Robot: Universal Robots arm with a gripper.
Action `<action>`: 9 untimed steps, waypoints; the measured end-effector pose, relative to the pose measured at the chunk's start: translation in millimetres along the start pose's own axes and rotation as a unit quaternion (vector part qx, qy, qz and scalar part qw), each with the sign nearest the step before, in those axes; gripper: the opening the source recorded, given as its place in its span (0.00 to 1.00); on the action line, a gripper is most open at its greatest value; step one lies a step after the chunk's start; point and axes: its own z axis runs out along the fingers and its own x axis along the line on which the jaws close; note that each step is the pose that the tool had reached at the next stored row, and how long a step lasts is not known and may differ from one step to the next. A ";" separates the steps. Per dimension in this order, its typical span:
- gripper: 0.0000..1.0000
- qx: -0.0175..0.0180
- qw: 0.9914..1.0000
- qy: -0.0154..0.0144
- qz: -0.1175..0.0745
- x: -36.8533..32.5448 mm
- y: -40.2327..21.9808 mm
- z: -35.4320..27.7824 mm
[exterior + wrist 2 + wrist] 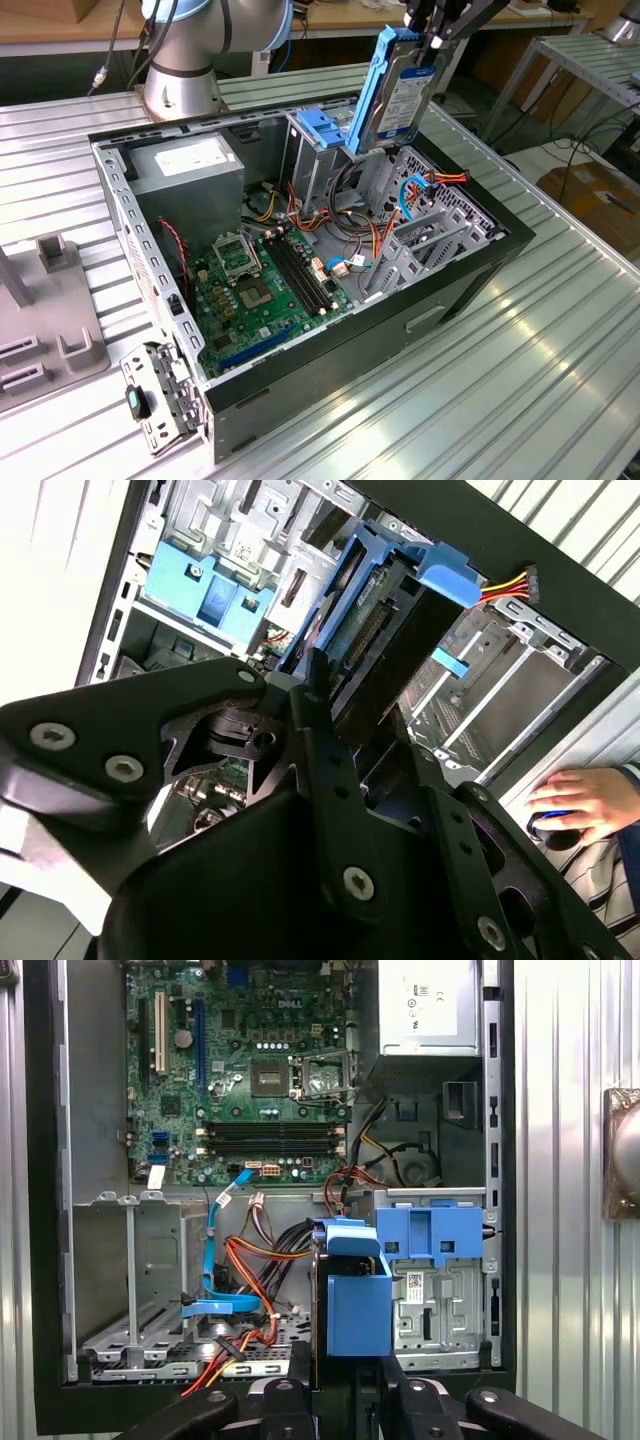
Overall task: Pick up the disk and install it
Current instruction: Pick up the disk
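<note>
The disk (402, 92), a silver-grey drive in a bright blue carrier rail, hangs upright and slightly tilted above the far side of the open computer case (470, 290). My gripper (432, 38) is shut on its upper end. The disk's lower edge hovers just over the metal drive cage (335, 165). In the second wrist view the disk (385, 645) runs away from my black fingers (325, 745) toward the cage. In the first wrist view the disk (357, 1310) is seen end-on, held in my gripper (350, 1385) beside the cage's blue bracket (430, 1235).
The case holds a green motherboard (265, 285), a grey power supply (190, 165) and loose red, orange and blue cables (400, 200). The robot base (185, 60) stands behind the case. A grey fixture (50, 320) sits at the exterior view's left. A person's hand (580, 798) rests outside the case.
</note>
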 end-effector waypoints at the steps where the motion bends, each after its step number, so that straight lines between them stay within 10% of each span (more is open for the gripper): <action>1: 0.35 0.000 1.000 0.000 0.000 0.0 0.0 0.0; 9: 0.35 0.000 1.000 0.000 0.000 0.1 0.0 0.0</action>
